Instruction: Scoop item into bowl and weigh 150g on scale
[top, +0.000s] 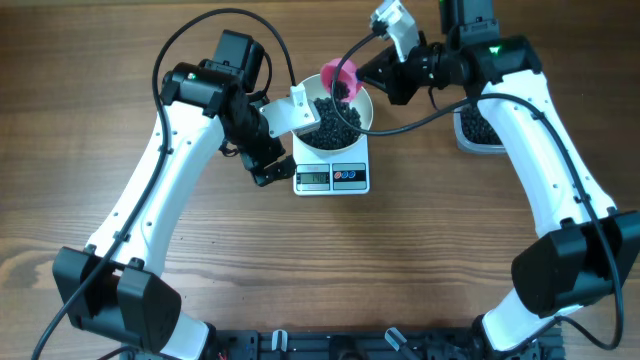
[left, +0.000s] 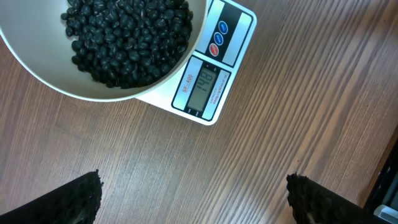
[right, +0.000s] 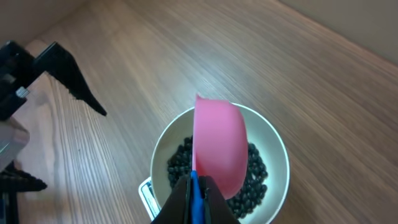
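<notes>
the left gripper (left: 193, 190) hangs spread wide and empty over bare wood, just beside the scale (top: 332, 178). on the scale sits the bowl (top: 364, 103), heaped with black beans (top: 335, 122). above its far rim the right gripper (right: 196, 190) is clenched on the handle of a pink scoop (right: 217, 146).

Angled inward from the left, with left claw (left: 196, 202) spread wide, holding nothing. Bent inward from the right, with right claw (right: 196, 200) pinched tight (on the pink scoop (right: 217, 149) handle).
</notes>
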